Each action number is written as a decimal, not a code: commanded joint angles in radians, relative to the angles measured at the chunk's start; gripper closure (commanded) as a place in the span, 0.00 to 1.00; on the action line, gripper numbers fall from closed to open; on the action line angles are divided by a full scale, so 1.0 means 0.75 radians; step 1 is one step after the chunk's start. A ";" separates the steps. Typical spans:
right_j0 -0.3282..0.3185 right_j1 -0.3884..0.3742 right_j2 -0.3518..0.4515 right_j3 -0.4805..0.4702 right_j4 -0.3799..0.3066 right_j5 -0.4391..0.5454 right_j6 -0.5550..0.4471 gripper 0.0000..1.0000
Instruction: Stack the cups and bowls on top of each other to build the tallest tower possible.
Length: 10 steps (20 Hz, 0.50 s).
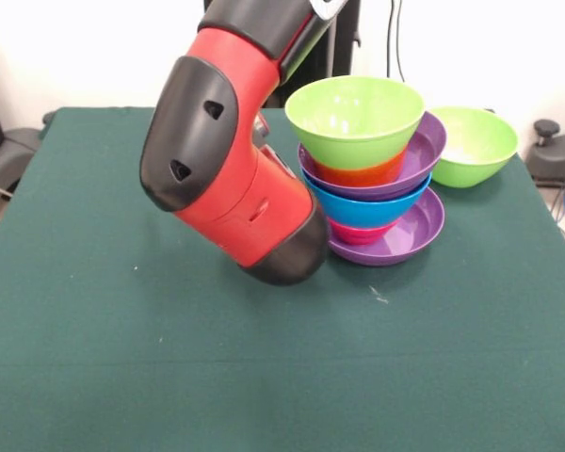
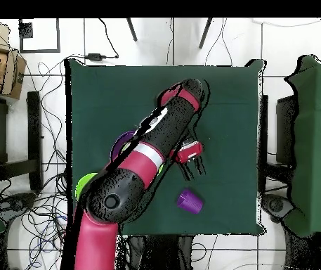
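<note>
The tower (image 1: 372,179) stands right of the table's middle in the front view. From the bottom it is a wide purple bowl, red-pink, blue, purple and orange bowls, and a lime green bowl (image 1: 356,118) on top. A second lime green bowl (image 1: 473,143) sits on the cloth behind it to the right. In the overhead view the arm covers most of the tower (image 2: 121,145); the loose green bowl (image 2: 86,184) shows at the left. My gripper (image 2: 194,162) hangs right of the tower, just above a purple cup (image 2: 189,201) lying on the cloth. The yellow cup is out of view.
My bulky red and black arm (image 1: 231,179) leans over the table's middle and touches or nearly touches the tower's left side. The green table cloth (image 1: 85,339) spreads around it. Cables, chairs (image 2: 12,140) and a second green table (image 2: 317,133) surround the table.
</note>
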 commanded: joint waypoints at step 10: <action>0.037 0.029 -0.010 -0.022 0.365 -0.095 0.710 0.00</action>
